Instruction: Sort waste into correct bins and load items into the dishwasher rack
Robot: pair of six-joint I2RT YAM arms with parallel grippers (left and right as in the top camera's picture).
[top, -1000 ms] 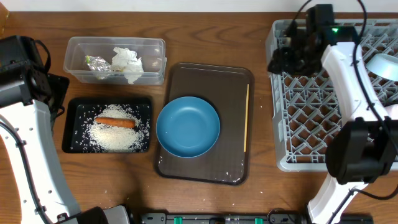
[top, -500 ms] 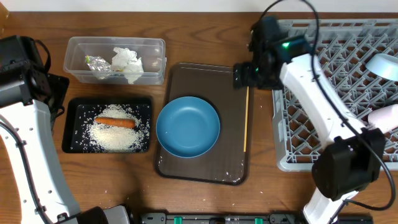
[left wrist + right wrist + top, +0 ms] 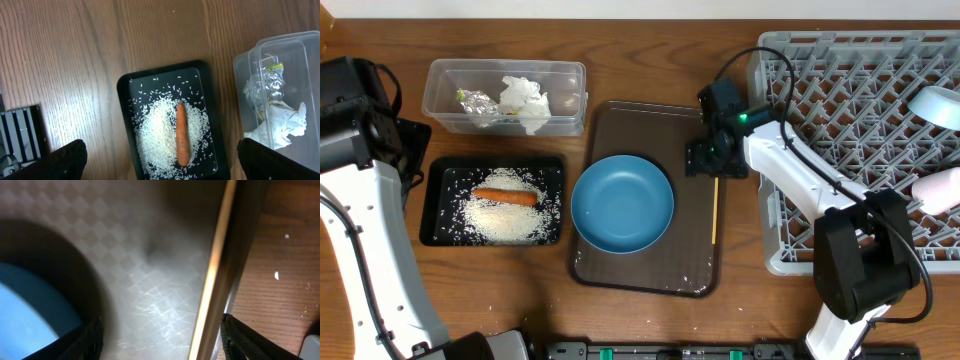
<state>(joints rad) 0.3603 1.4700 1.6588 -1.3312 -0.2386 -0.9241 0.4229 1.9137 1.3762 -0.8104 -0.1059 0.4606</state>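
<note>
The wooden chopsticks [image 3: 716, 200] lie along the right side of the brown serving tray [image 3: 660, 125], beside the large blue bowl [image 3: 622, 203]. My right gripper [image 3: 710, 160] hangs low over their far end, open. In the right wrist view a chopstick [image 3: 215, 275] runs between the fingers, close to the right one, untouched by the gripper [image 3: 160, 347]. My left gripper [image 3: 160, 160] stands wide open above the black tray [image 3: 125, 85] of rice [image 3: 160, 130] and carrot [image 3: 182, 135]. The clear tub [image 3: 440, 75] holds the wrapper [image 3: 475, 101] and napkin [image 3: 525, 103].
The grey dishwasher rack [image 3: 790, 180] fills the right side, with a light-blue bowl [image 3: 938, 105] and a pale pink cup [image 3: 940, 190] at its right edge. A few rice grains [image 3: 695, 281] lie on the serving tray's front. The left arm stands at the table's left edge.
My right arm swung left from over the rack and came down over the serving tray's right side, at the chopsticks. The left arm has not moved.
</note>
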